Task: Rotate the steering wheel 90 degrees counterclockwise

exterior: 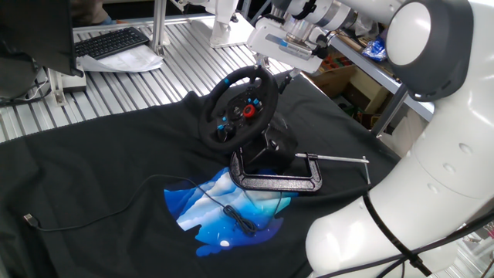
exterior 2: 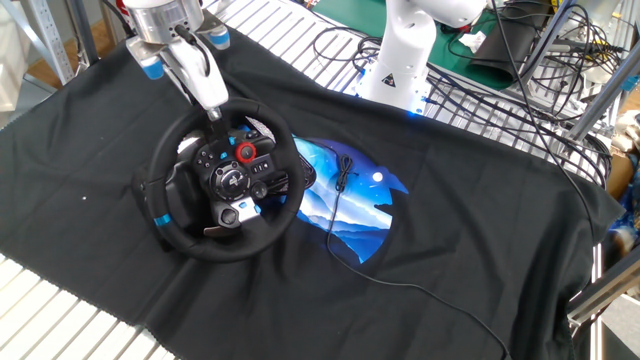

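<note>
With my arm reaching in from above, my claw (exterior 2: 213, 108) meets the upper rim of the steering wheel (exterior 2: 222, 182); whether its fingers are apart or clamped on the rim, I cannot tell. Its blue stripe (exterior 2: 162, 220) sits lower left in that view. It stands on the black-draped surface (exterior 2: 470, 220), a metal C-clamp (exterior: 278, 179) just beside its base.

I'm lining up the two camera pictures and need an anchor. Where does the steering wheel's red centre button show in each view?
One fixed view: red centre button sits upper middle, on the hub, above the metal C-clamp.
The other fixed view: red centre button sits left of middle, just below the gripper.
Shared landmark: the blue print on the black cloth.
</note>
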Robot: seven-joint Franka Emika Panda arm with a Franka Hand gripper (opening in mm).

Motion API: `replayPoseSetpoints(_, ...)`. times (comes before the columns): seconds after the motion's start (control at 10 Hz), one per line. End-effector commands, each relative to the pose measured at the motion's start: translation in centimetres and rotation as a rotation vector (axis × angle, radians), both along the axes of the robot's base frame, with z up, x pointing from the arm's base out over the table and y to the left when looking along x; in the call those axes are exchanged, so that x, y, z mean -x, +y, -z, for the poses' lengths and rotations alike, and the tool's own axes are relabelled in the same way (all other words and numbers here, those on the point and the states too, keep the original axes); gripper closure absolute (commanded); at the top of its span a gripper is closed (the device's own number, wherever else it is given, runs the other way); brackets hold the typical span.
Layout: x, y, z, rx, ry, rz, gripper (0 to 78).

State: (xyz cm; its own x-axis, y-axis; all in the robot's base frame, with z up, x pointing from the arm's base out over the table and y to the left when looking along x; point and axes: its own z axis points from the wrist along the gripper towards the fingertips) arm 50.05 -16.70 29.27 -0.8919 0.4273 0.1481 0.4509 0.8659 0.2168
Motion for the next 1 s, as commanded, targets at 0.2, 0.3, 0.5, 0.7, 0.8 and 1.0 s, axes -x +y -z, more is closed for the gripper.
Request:
replayPoseSetpoints(0.2,1.8,-0.1,-3.4,0.090,-0.014,-0.060,0.1)
replayPoseSetpoints(0.3,2.3,-0.2,-3.8,0.095,-0.013,-0.071,0.1)
replayPoseSetpoints(0.5,2.7,-0.3,-4.4,0.125,-0.012,-0.085,0.1)
replayPoseSetpoints(0.7,3.3,-0.4,-5.1,0.148,-0.015,-0.103,0.1)
replayPoseSetpoints(0.8,3.8,-0.6,-5.8,0.149,-0.014,-0.120,0.1)
replayPoseSetpoints(1.0,4.6,-0.5,-7.1,0.143,0.004,-0.154,0.1)
